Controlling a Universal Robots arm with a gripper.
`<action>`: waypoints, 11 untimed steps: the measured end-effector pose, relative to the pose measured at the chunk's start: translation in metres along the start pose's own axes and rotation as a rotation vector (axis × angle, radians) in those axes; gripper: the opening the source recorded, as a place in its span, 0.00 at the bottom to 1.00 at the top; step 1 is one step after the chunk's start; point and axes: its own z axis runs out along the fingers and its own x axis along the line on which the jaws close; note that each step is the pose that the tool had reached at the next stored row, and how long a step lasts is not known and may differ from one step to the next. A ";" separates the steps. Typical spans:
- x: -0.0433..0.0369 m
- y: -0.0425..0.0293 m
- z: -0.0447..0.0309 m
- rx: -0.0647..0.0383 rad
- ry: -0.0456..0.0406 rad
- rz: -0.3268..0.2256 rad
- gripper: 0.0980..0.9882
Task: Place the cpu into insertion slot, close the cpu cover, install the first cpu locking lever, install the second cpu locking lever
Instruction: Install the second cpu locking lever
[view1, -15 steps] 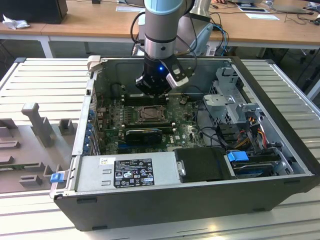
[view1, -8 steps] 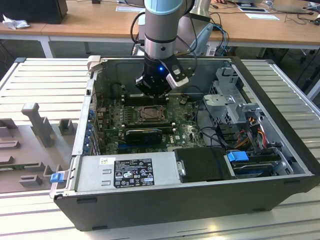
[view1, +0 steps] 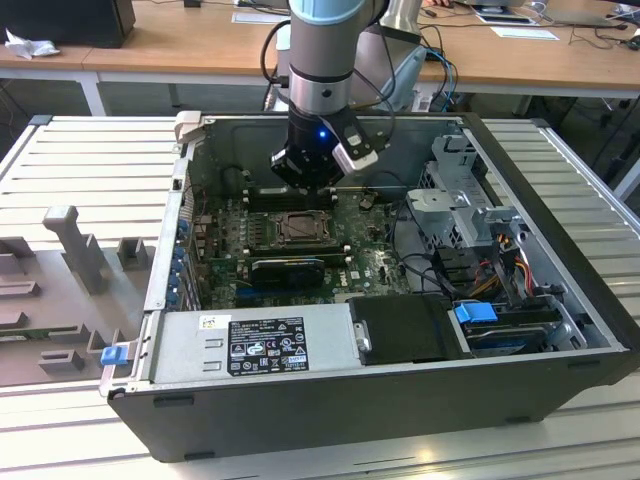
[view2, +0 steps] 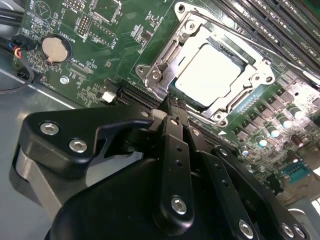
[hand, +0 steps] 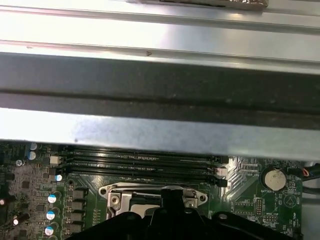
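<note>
Green motherboard (view2: 100, 30) backdrop: clenched, empty gripper (view2: 172, 107) partly hides the cpu cover (view2: 165, 65) over the cpu (view2: 210, 70).

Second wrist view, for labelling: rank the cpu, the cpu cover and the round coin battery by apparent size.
1. cpu cover
2. cpu
3. coin battery, which lies farther off, so its true size is unsure.

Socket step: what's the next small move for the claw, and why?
Probably ease the claw down to the cpu cover's near edge to start on a locking lever. In the second wrist view the cpu lies in the cover's window, the cover looks flat, and the shut claw tip hangs just off that edge. Whether either lever is latched, I cannot tell.
</note>
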 end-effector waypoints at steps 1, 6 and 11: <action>0.0000 0.0002 -0.0022 0.000 0.0001 0.000 0.01; 0.0004 -0.0062 -0.0034 0.000 0.0001 0.000 0.01; 0.0004 -0.0067 -0.0097 0.000 0.0001 0.000 0.01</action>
